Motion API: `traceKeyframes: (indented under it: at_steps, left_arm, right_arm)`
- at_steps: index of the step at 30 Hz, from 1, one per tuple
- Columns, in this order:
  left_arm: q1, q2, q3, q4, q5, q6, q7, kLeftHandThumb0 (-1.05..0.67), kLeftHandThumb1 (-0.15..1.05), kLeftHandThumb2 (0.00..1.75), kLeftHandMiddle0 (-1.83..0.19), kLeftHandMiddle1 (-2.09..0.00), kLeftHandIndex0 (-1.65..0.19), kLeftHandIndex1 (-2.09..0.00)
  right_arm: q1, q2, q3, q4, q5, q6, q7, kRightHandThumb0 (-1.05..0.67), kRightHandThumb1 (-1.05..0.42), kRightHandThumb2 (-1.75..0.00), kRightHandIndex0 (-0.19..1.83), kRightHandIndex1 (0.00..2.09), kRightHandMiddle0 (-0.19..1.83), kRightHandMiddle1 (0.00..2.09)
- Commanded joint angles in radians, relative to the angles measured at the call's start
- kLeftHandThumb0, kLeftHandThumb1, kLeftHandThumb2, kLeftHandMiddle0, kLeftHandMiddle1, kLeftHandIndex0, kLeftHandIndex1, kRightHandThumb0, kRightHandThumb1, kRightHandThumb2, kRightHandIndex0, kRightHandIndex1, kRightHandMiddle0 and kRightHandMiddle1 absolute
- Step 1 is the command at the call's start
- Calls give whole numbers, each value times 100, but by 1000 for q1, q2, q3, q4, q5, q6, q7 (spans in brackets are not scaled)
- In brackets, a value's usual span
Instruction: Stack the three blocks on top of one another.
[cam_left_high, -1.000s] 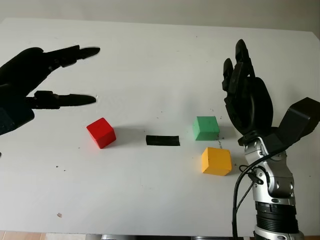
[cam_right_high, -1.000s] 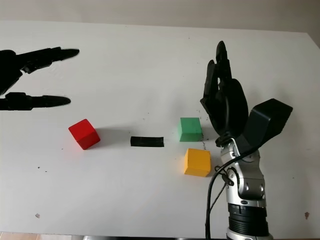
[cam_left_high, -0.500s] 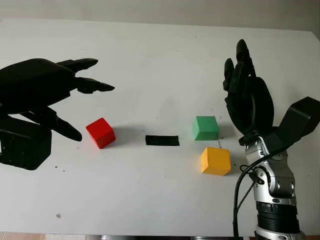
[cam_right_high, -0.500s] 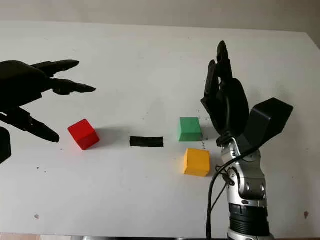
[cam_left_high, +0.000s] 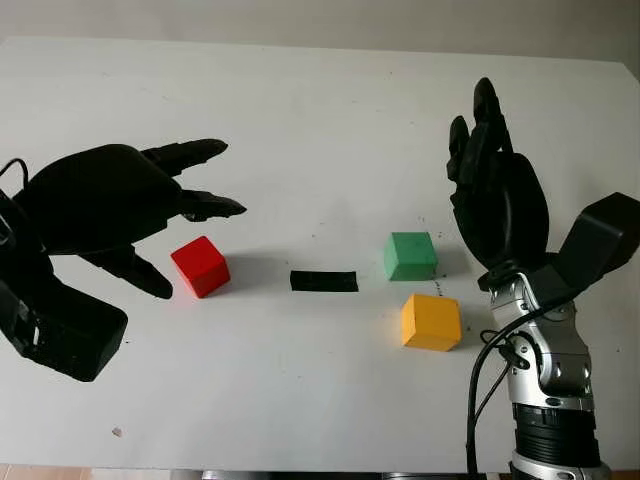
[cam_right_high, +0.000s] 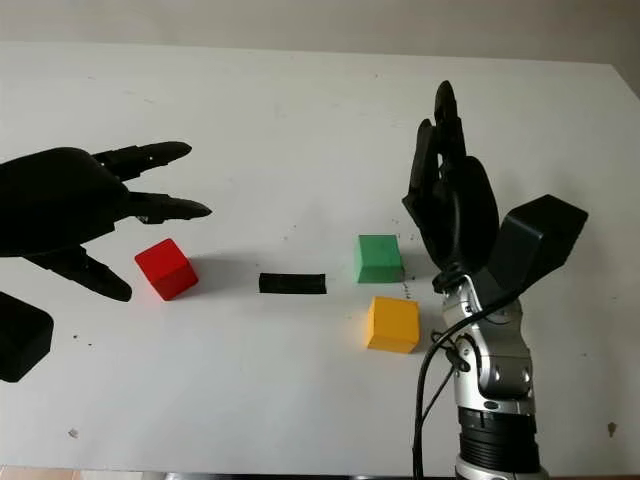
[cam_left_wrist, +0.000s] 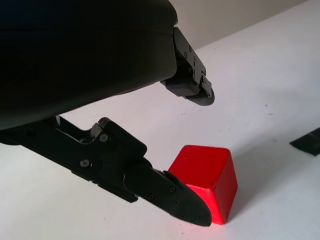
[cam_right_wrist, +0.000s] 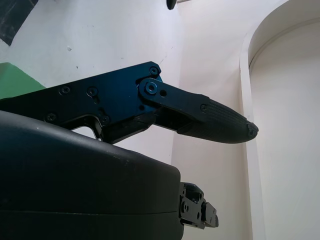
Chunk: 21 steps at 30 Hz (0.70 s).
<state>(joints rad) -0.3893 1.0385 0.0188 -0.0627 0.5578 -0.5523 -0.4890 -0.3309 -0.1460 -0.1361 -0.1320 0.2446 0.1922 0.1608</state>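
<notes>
A red block (cam_left_high: 200, 266) sits on the white table (cam_left_high: 300, 120) at the left. My left hand (cam_left_high: 196, 234) hovers open over it, with two fingers (cam_left_wrist: 192, 87) past its far side and the thumb (cam_left_wrist: 170, 196) at its near left corner, not closed on it. A green block (cam_left_high: 411, 255) stands right of centre, and a yellow block (cam_left_high: 431, 321) lies just in front of it. Just right of the green block, my right hand (cam_left_high: 490, 180) is held upright and open. An edge of the green block (cam_right_wrist: 15, 82) shows beside the right hand's finger (cam_right_wrist: 215, 122).
A short black strip (cam_left_high: 324, 281) lies flat on the table between the red and green blocks. The table's front edge (cam_left_high: 300, 468) runs along the bottom, with the right forearm and its cable rising from it.
My left hand has swung right and down from the far left until it straddles the red block. The right hand and all three blocks have stayed put.
</notes>
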Motion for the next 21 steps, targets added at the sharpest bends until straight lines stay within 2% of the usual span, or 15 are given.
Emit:
traceKeyframes:
  at_steps: [1,8,21]
  left_arm:
    - [9,-5,-17,1,30,-4,13,-71,85,7,7,-5,-47,-7]
    - [7,-26,-38,8,89,0,49,-68,86,6,3,-7,-54,-10]
    - [-12,-14,-57,52,217,-62,183,-62,88,6,-9,-8,-69,-19]
  right_arm:
    - [9,-4,-2,-17,2,-2,3,-75,-105,-74,-19,0,-19,0]
    - [13,-5,0,-20,-4,-2,1,-76,-105,-73,-19,0,-19,0]
    - [19,-5,0,-36,-1,6,1,-75,-105,-73,-19,0,-19,0]
